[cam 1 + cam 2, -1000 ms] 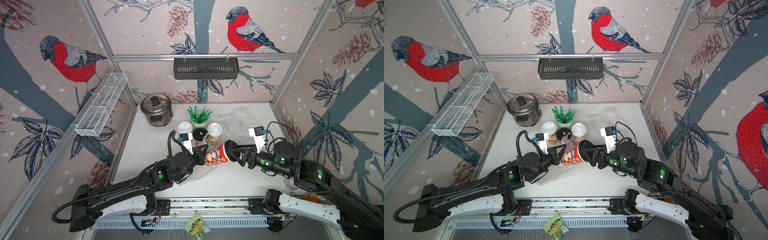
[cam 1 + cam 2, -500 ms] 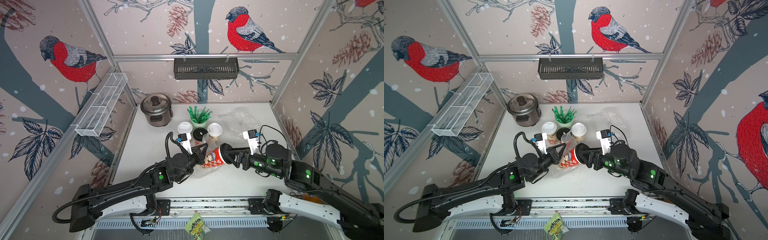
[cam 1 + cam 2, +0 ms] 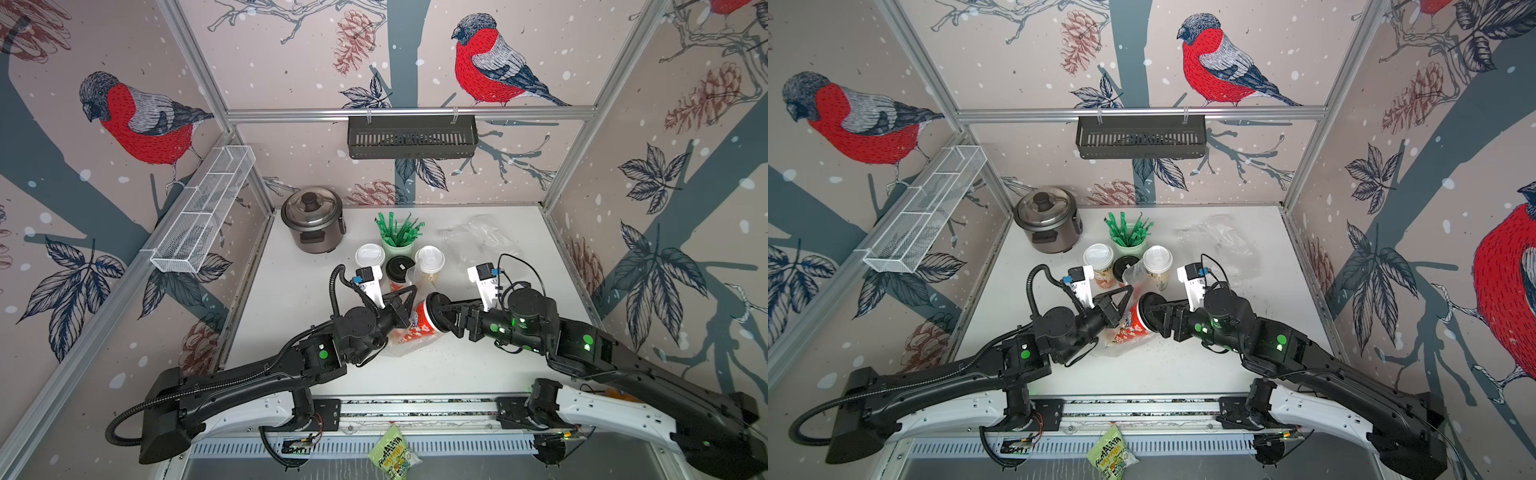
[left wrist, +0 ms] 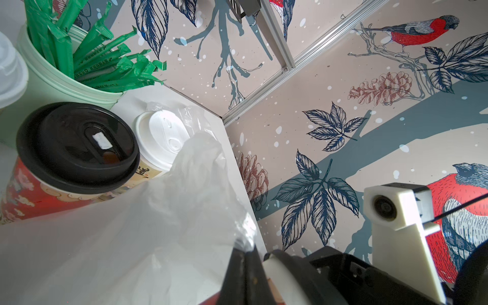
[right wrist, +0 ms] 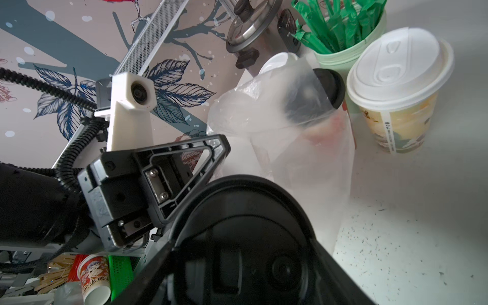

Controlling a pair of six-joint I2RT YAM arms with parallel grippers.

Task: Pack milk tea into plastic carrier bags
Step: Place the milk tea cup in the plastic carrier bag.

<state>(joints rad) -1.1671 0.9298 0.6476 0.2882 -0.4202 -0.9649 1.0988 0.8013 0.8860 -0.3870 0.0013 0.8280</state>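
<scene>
My right gripper [image 3: 441, 318] [image 5: 243, 237] is shut on the black lid of a red milk tea cup [image 3: 420, 324] [image 3: 1133, 322], which is tilted with its base towards the left arm. The cup's lower end shows through a clear plastic carrier bag [image 3: 405, 347] [image 4: 158, 224] [image 5: 290, 137]. My left gripper [image 3: 409, 293] [image 4: 244, 253] is shut on that bag's raised edge. Behind them stand a white-lidded cup [image 3: 369, 255], a black-lidded cup [image 3: 400, 268] [image 4: 76, 142] and another white-lidded cup [image 3: 430, 259] [image 5: 398, 76]. A second bag [image 3: 478, 237] lies crumpled at the back right.
A pale green cup of green straws [image 3: 398, 241] stands just behind the three cups. A rice cooker [image 3: 312, 220] sits at the back left. A black basket [image 3: 411, 135] hangs on the back wall and a white wire shelf [image 3: 203, 208] on the left wall. A snack packet [image 3: 392, 453] lies below the front rail.
My right gripper has carried the red cup leftwards towards the left gripper, and the cup's base has gone further into the bag. The left gripper has stayed shut on the bag.
</scene>
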